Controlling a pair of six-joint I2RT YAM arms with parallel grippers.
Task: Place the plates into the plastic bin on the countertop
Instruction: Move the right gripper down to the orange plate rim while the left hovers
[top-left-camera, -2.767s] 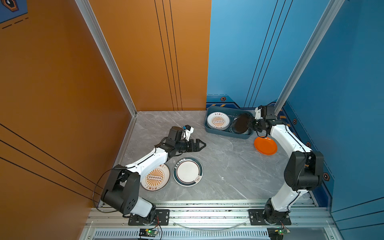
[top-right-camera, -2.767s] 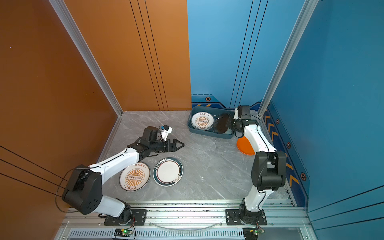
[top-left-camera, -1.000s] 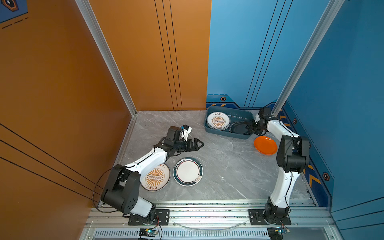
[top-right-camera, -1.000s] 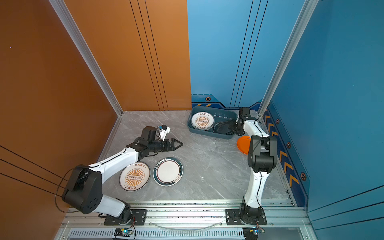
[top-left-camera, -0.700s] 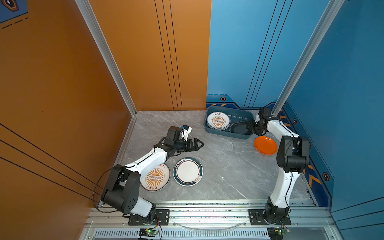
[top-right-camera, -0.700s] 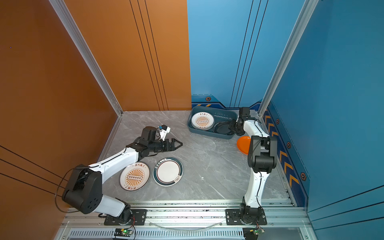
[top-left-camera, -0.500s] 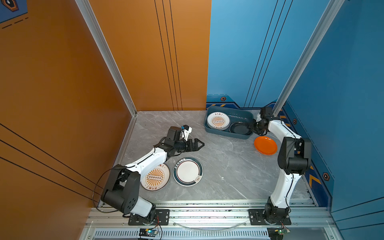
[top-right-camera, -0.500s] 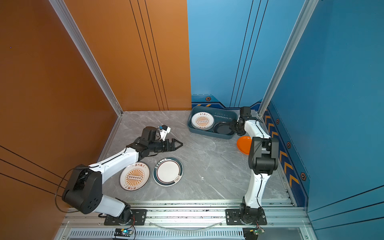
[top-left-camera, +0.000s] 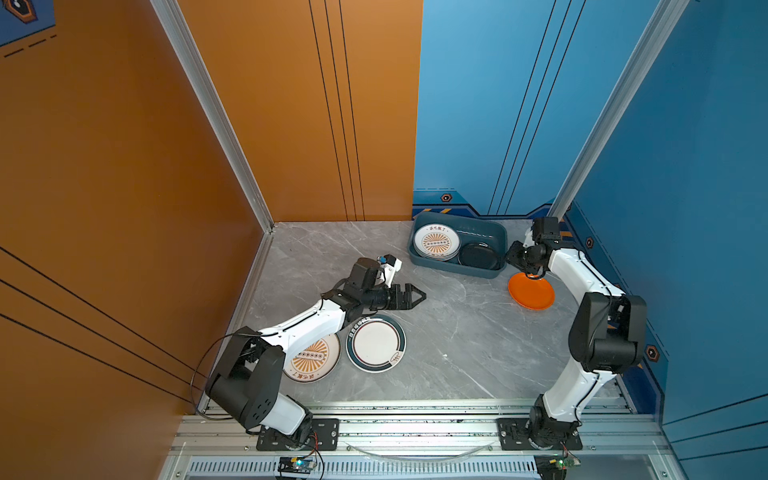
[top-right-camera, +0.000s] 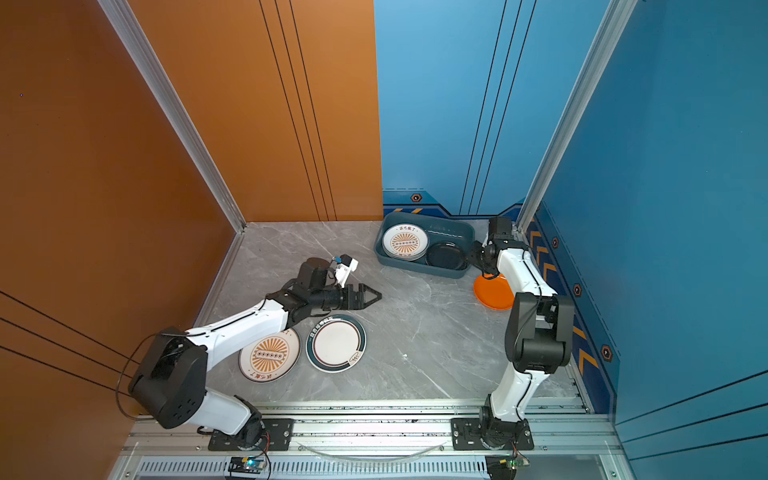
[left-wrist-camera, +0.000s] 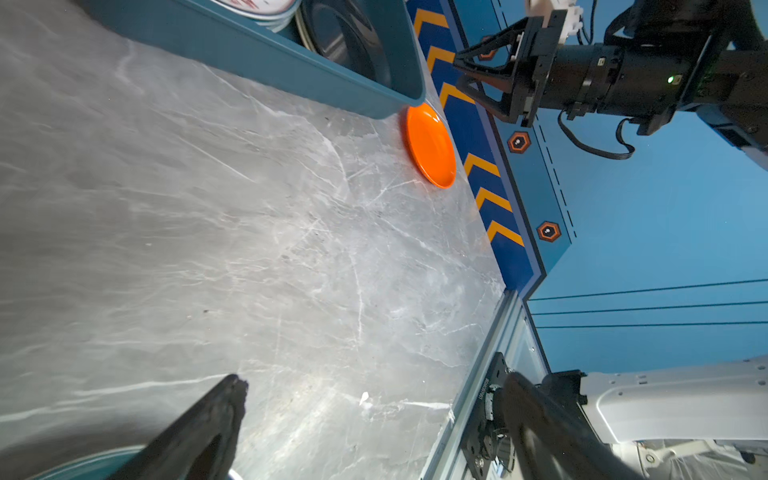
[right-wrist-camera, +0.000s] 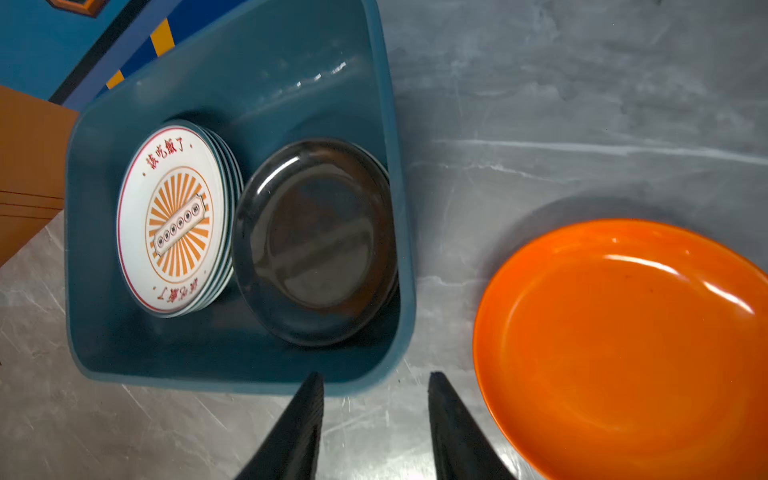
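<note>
Grey countertop (top-left-camera: 457, 332) — orange plate (top-left-camera: 531, 291) just beside bin (top-left-camera: 453, 269); right gripper (right-wrist-camera: 374, 376) parted, empty, near bin's end; left gripper (top-left-camera: 417, 296) gaping, empty.

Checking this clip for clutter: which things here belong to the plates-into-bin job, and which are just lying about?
Belongs to the job: plastic bin; sunburst stack and black plate inside it; orange plate, single sunburst plate and teal-rimmed plate, out on the countertop.

Just lying about: no loose clutter; only fixtures, the aluminium rail and the wall panels.
</note>
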